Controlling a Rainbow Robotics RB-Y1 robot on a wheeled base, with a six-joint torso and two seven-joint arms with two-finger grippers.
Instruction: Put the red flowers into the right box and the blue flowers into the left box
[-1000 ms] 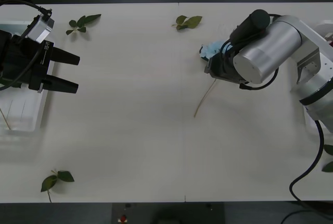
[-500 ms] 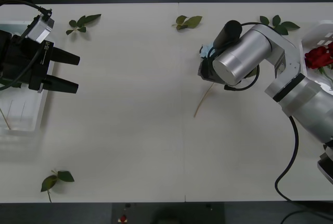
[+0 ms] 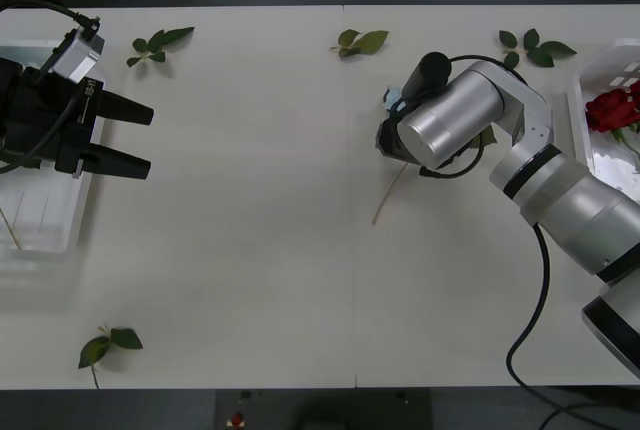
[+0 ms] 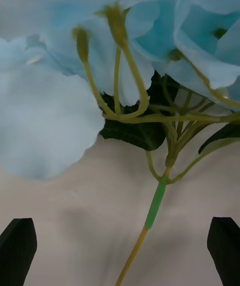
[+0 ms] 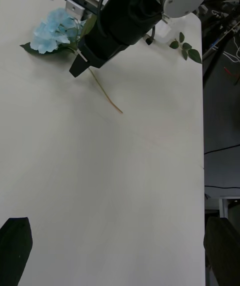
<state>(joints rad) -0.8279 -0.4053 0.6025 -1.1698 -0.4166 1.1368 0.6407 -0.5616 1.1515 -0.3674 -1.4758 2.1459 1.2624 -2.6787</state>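
Right hand point(image 5: 82, 63) hovers low over one blue flower point(image 5: 52, 30) near the bench point(image 3: 260, 250) centre, fingers spread wide on either side of its stem, gripping nothing; the stem point(image 3: 390, 193) runs from the bloom toward the robot. Left hand point(image 3: 125, 135), also open and empty, waits well apart over the left box point(image 3: 45, 235). Red flowers point(image 3: 610, 110) lie in the right box point(image 3: 582, 80); their number is unclear.

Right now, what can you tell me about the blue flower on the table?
The blue flower is a pale sky-blue cluster of soft, fabric-looking petals, with dark green leaves beneath and thin yellow-green stalks joining one long stem that turns tan toward its tip. It lies flat on the white table, right of the middle, stem pointing toward the robot. The open right gripper is right over its stem, just below the bloom, its fingers on either side.
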